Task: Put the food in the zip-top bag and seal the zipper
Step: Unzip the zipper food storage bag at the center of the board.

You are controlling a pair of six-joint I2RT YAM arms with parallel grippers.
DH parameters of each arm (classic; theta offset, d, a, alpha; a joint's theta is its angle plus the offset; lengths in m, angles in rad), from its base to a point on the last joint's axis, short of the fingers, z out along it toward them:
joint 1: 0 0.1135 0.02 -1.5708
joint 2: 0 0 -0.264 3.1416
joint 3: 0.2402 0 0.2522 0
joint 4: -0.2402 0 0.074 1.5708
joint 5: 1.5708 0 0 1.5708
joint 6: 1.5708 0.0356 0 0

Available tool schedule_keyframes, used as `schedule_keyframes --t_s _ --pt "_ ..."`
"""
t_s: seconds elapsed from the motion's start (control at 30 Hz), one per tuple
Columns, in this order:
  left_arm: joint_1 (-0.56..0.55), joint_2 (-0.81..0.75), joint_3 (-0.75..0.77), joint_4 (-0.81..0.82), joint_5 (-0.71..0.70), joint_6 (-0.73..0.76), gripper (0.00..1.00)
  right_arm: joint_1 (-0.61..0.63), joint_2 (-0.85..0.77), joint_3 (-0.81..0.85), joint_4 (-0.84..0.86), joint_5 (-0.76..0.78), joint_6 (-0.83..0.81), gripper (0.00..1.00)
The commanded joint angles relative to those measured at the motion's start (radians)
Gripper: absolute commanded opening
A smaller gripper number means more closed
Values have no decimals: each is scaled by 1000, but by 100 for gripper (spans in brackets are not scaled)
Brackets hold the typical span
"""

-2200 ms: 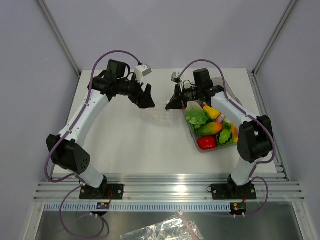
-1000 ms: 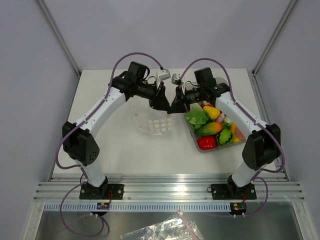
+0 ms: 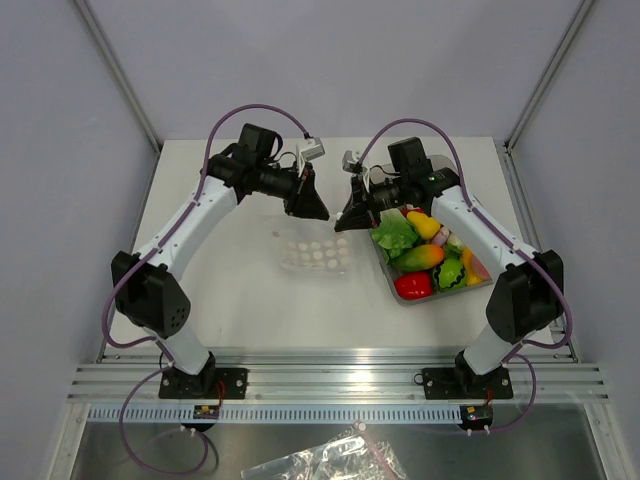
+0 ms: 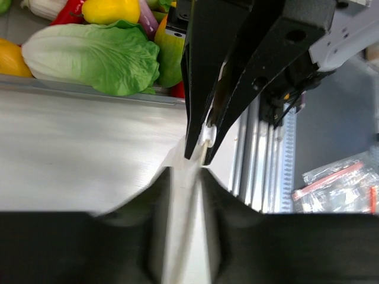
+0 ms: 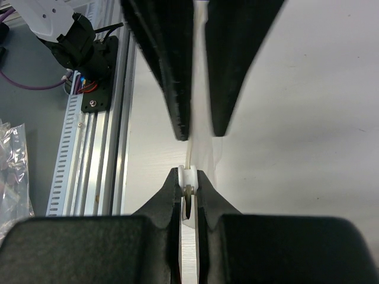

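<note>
White tabletop point(image 3: 230, 290), grey walls behind. Above it hangs the zip-top bag point(image 3: 315, 255), its dotted panel showing and nothing inside. Its zipper point(image 5: 188, 176) edge is held up at the bag's far right corner. There the right gripper point(image 3: 346, 222) pinches the pale strip tight between its fingers. The left gripper point(image 3: 316, 210) met the right one at that corner a second ago. It has since drawn back along the bag's far edge, fingers narrowly apart, straddling the strip without clamping it. My reading is that the mouth is being worked open, and no food can go in until it gapes. The food point(image 3: 420, 257) waits just right of the bag in a grey tray point(image 3: 385, 268), heaped together with the green lettuce point(image 3: 393, 235) and red pepper point(image 3: 413, 285). That heap looks unchanged.
</note>
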State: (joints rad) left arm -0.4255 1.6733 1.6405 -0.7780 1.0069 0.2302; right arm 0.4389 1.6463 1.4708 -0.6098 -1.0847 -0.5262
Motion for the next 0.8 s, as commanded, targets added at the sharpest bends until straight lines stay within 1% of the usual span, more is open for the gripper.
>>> schedule_keyframes --t_s 0.0,0.07,0.1,0.23,0.33,0.37,0.43,0.47,0.53,0.67,0.7,0.77 --pt "-4 16 35 6 52 26 14 9 -40 8 27 -11 11 0" --pt "-2 34 54 -39 55 47 3 9 -36 13 27 -15 14 0" --pt "-2 42 68 -79 55 72 0 11 -34 14 28 -18 21 0" --pt "-4 23 41 -57 39 64 0 9 -34 23 47 -20 52 0" --pt "-1 -18 -8 12 18 34 0 11 -45 5 53 -24 72 4" --pt "4 -27 -21 26 7 28 0 11 -51 -7 83 -14 86 21" --pt "8 -38 -28 56 -2 1 0 9 -78 -55 122 -4 129 37" --pt "20 -26 -18 39 4 1 0 9 -91 -75 165 6 143 53" --pt "33 -12 17 -30 28 38 0 9 -131 -130 205 9 172 61" --pt "54 -33 -8 -18 50 34 0 8 -187 -204 289 35 212 62" --pt "54 -41 -14 5 48 25 0 8 -200 -225 304 43 222 55" --pt "54 -49 -19 2 44 18 0 8 -201 -239 334 66 245 48"
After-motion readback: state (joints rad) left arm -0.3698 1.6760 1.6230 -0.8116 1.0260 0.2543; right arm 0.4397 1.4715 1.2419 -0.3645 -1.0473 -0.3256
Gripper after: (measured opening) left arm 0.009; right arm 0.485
